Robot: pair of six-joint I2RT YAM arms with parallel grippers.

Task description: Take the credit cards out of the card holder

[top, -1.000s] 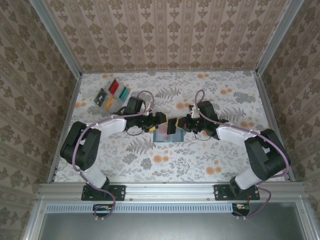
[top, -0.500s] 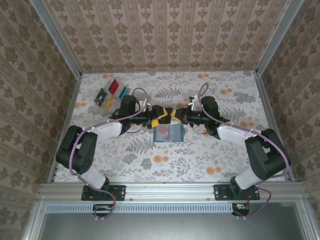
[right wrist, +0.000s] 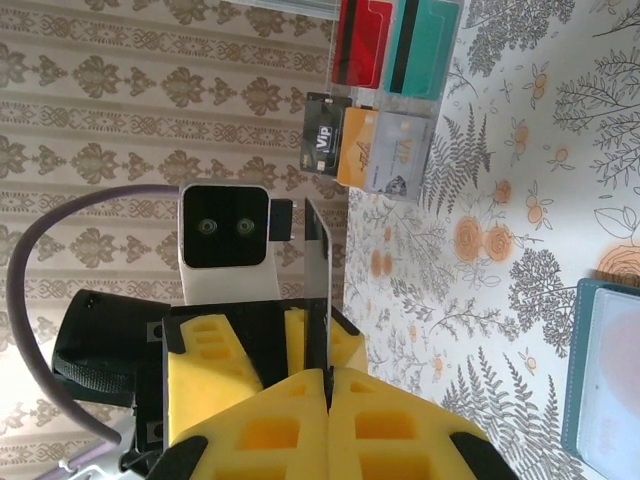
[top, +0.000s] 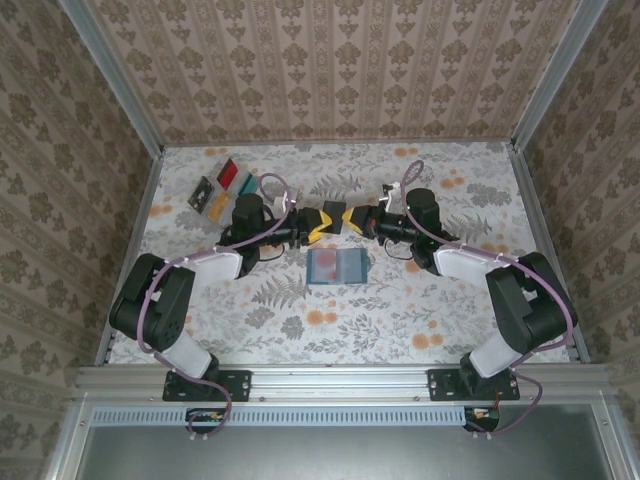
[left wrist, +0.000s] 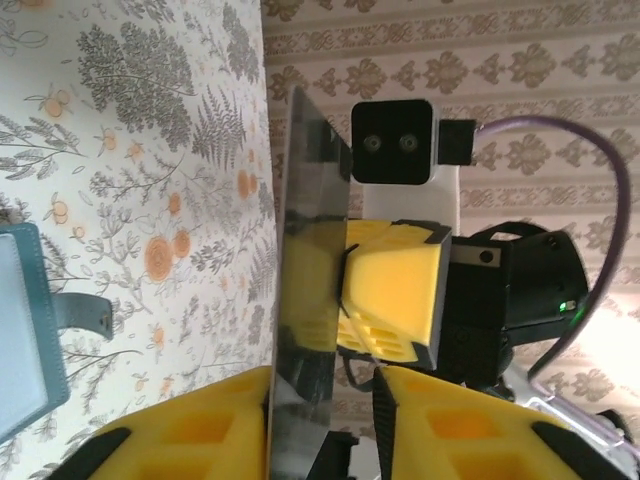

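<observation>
Both grippers had shifted away from the arm bases versus 1 s ago. Back then they sat over the wallet (top: 336,266); at this moment they met just past its far edge, raised off the table (top: 420,320). Wallet was in the same spot.

Near to far:
- Wallet lay open and flat, mid-table, nearest the bases. The overhead view showed a pale pink patch in its left half; couldn't tell if that was a card in a slot. Nothing stuck out of it.
- Left gripper (top: 323,222) and right gripper (top: 349,220) faced each other tip to tip with one dark card (top: 334,217) between them, held on edge.
- Right gripper: fingers pressed together, clamped on the dark card (right wrist view, thin card edge running out of the closed pads).
- Left gripper: fingers apart, either side of the card. In the left wrist view the card lay along one finger with a gap to the other.
- Far left of the table, well apart from the wallet, five cards lay flat in a cluster: red card (right wrist: 362,42) beside teal card (right wrist: 428,48), then black card (right wrist: 322,135), orange card (right wrist: 357,148) and grey card (right wrist: 400,155) in a row.

View differences: the overhead view gave the whole open wallet, while each wrist view caught just one edge of it. The right wrist view showed print on the laid-out cards, too small to read from overhead.
</observation>
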